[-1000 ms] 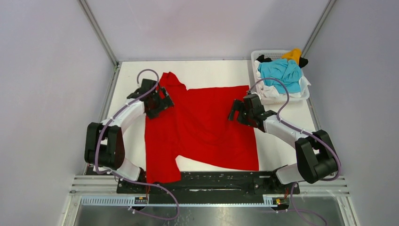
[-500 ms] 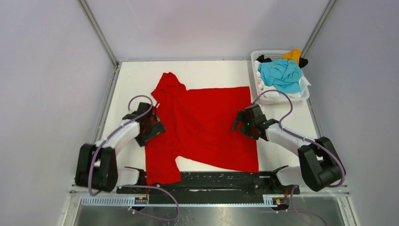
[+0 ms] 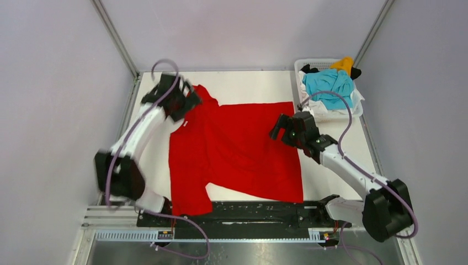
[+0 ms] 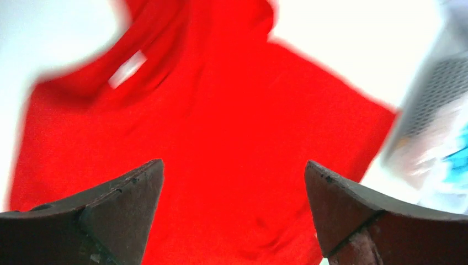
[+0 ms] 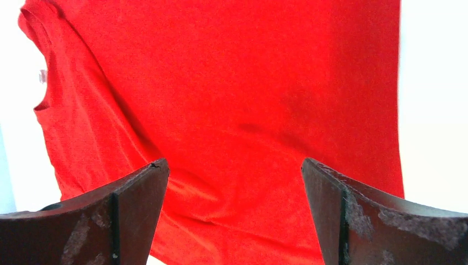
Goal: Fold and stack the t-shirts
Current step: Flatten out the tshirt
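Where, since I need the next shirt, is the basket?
Top view: the basket sits at the table's far right corner, beyond the right gripper, right of the red shirt.

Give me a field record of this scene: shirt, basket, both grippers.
red t-shirt: spread on the table, unfolded, collar toward the left
basket: far-right corner, turquoise shirt on top of other clothes
left gripper: open, over the shirt's far-left corner, holding nothing
right gripper: open, over the shirt's right edge, holding nothing
stack: none yet
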